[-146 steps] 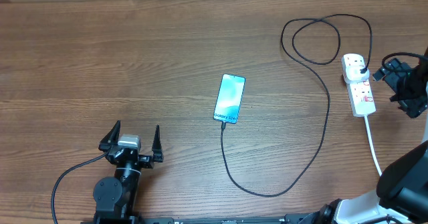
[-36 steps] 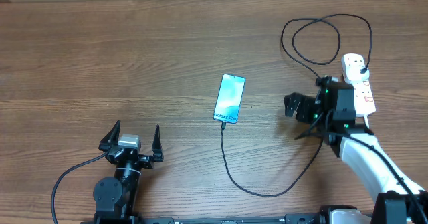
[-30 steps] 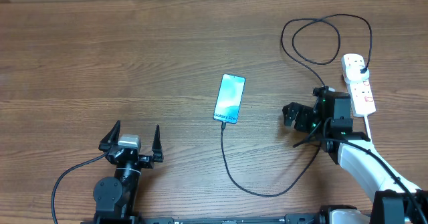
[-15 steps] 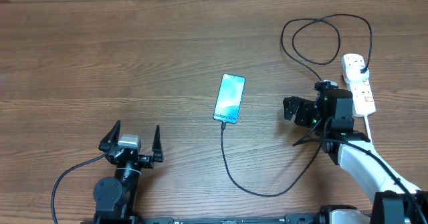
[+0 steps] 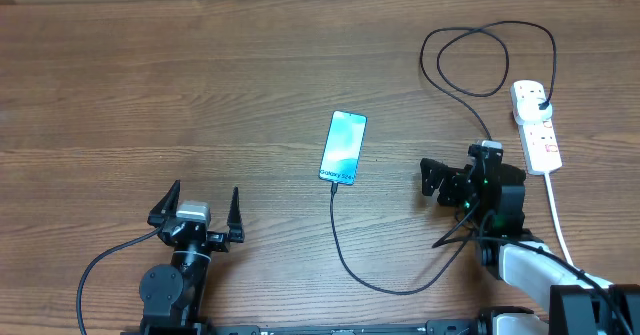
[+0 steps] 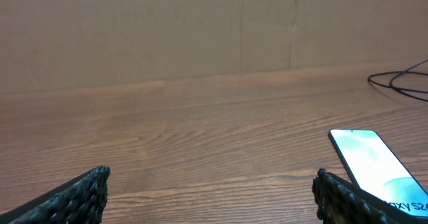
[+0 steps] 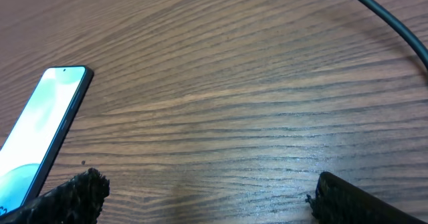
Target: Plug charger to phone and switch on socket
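Observation:
The phone (image 5: 343,147) lies face up mid-table, its screen lit light blue. The charger (image 5: 489,180), a thin black cable, runs from the phone's near edge in a wide loop to a white plug seated in the socket (image 5: 540,140), a white strip at the far right. My right gripper (image 5: 431,181) hovers open and empty between phone and socket, fingers pointing down and toward the back, with the cable (image 7: 390,25) behind it. My left gripper (image 5: 205,192) hovers open near the front left, and the phone (image 6: 376,169) shows to its right.
The socket's thick white cord (image 5: 560,225) trails toward the front right edge. The charger's spare coils (image 5: 486,59) lie at the back right. A brown wall (image 6: 200,30) stands behind the table.
My right arm came from beside the socket to the space between phone and socket, then drew slightly toward the front edge. Left arm, phone and cable stayed still.

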You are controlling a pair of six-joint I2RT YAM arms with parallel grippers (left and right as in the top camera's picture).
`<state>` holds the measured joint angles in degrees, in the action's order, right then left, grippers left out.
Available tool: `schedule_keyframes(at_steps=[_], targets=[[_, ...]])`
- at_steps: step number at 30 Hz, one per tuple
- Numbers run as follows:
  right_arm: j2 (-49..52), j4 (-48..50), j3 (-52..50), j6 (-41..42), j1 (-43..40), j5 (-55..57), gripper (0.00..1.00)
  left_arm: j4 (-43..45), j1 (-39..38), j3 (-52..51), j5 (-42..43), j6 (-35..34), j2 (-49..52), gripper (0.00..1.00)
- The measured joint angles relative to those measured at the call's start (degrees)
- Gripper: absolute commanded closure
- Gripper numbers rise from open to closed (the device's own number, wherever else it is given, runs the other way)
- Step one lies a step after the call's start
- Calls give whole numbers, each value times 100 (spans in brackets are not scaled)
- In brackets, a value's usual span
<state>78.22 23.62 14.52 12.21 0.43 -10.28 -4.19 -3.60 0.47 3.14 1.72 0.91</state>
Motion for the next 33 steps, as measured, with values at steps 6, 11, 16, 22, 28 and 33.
schedule_keyframes(at_steps=[6, 11, 16, 22, 28, 33], targets=[[-55, 291, -299, 0, 0, 0, 0, 0, 0, 0, 0, 0, 0, 1], [-162, 393, -577, 0, 0, 0, 0, 0, 0, 0, -2, 0, 0, 0], [-417, 407, -809, -2, 0, 0, 0, 0, 0, 0, 0, 0, 0, 0], [-837, 358, -977, -2, 0, 2, 0, 0, 0, 0, 0, 0, 0, 0], [-1279, -37, -1008, -4, 0, 0, 0, 0, 0, 0, 0, 0, 0, 0], [-1602, -282, -1010, -2, 0, 0, 0, 0, 0, 0, 0, 0, 0, 0]])
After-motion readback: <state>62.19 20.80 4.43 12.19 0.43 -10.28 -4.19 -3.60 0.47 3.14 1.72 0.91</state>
